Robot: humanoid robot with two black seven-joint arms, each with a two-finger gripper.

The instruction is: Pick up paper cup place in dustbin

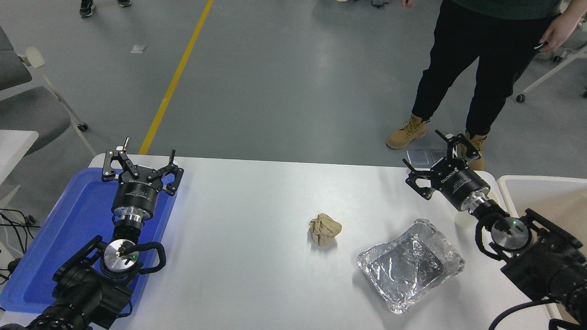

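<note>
The paper cup (462,219) is almost wholly hidden under my right arm's wrist near the table's right edge; only a pale sliver of its side shows. My right gripper (427,153) is open, its fingers reaching past the table's far edge, beyond the cup and holding nothing. The cream-beige dustbin (541,179) stands just off the table's right end, partly covered by my right arm. My left gripper (140,158) is parked open over the blue tray at the lower left.
A crinkled foil tray (410,263) lies front right, and a crumpled brown paper ball (324,229) mid-table. A blue tray (69,229) lies at the left. A person (477,68) in dark trousers and tan boots stands beyond the far right corner. A chair (27,110) stands at far left.
</note>
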